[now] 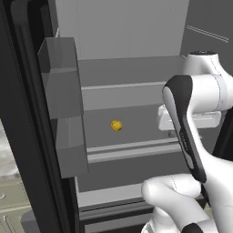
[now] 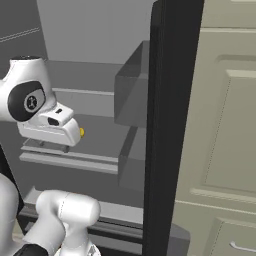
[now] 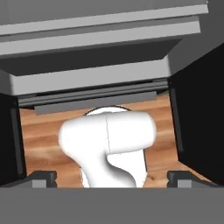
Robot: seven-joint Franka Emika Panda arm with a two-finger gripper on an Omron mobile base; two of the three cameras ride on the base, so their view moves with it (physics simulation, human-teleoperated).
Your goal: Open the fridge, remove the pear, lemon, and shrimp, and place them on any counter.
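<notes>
The fridge (image 1: 127, 27) stands open, its black doors swung out to either side and the grey interior in view. On the left door hang two grey bins (image 1: 63, 104). To their right, the lemon (image 1: 116, 125) sits alone on a middle shelf (image 1: 132, 148), well apart from the bins. Further right along that shelf, the gripper (image 3: 112, 178) points downward, fingers (image 3: 43, 178) spread wide and holding nothing, above a wooden floor (image 3: 41, 131).

Kitchen: open fridge (image 1: 136, 68) beside panelled cabinets (image 2: 225, 125)
</notes>
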